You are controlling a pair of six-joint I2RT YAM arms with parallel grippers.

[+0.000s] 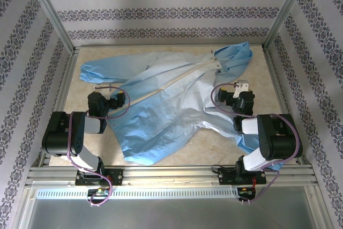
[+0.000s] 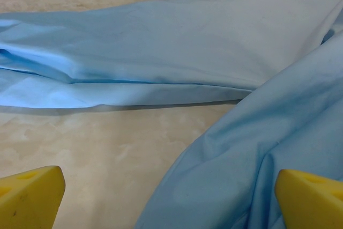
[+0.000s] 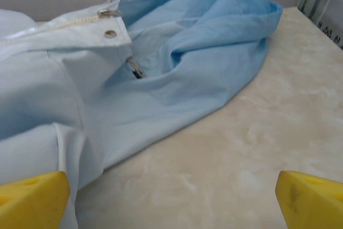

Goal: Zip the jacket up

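Two sets of yellow fingers are spread wide, and nothing is held by either. A light-blue jacket (image 1: 166, 100) is laid out flat across the worktop (image 1: 260, 79), with its hood (image 1: 236, 57) turned toward the far right corner and one sleeve (image 1: 107, 71) stretched toward the far left. A pale zipper strip (image 1: 177, 81) is seen running diagonally from the collar down the front. The left fingers (image 2: 32, 194) are held low over bare worktop at the jacket's edge, and cloth is seen beneath one tip. The right fingers (image 3: 308, 197) are poised low over the worktop just beside the hood, where a metal snap (image 3: 110, 34) is visible near the collar.
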